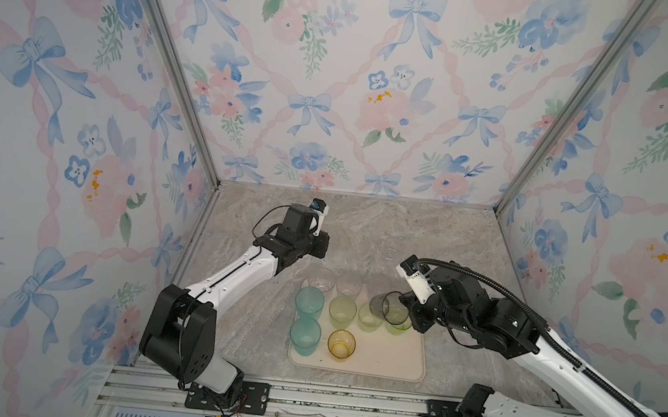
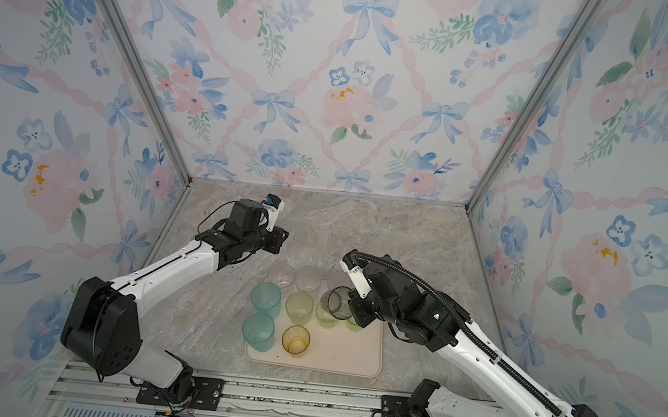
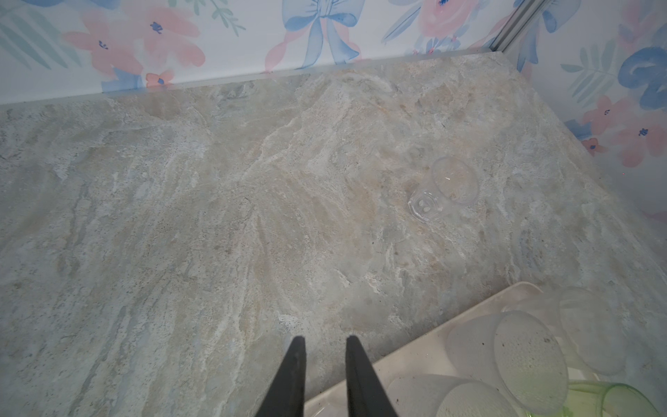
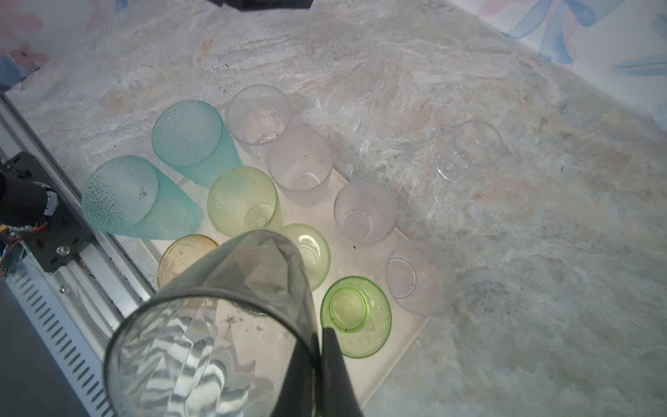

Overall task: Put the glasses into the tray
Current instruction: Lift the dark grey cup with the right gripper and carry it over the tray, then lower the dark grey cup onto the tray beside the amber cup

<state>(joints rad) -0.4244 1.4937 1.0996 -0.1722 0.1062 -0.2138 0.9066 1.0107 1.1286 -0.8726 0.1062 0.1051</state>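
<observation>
Right gripper (image 4: 319, 334): clamped on the rim of the grey glass (image 4: 216, 317), which is tilted above the tray (image 1: 389, 357).
Left gripper (image 3: 326, 341): fingers narrowly apart, nothing between, above the table (image 3: 216, 216) beside a tray corner.
Glasses (image 1: 342, 310): teal, pale green, amber, bright green and clear, upright in the tray.
Clear glass (image 1: 391, 248): on the table beyond the tray's far edge.
</observation>
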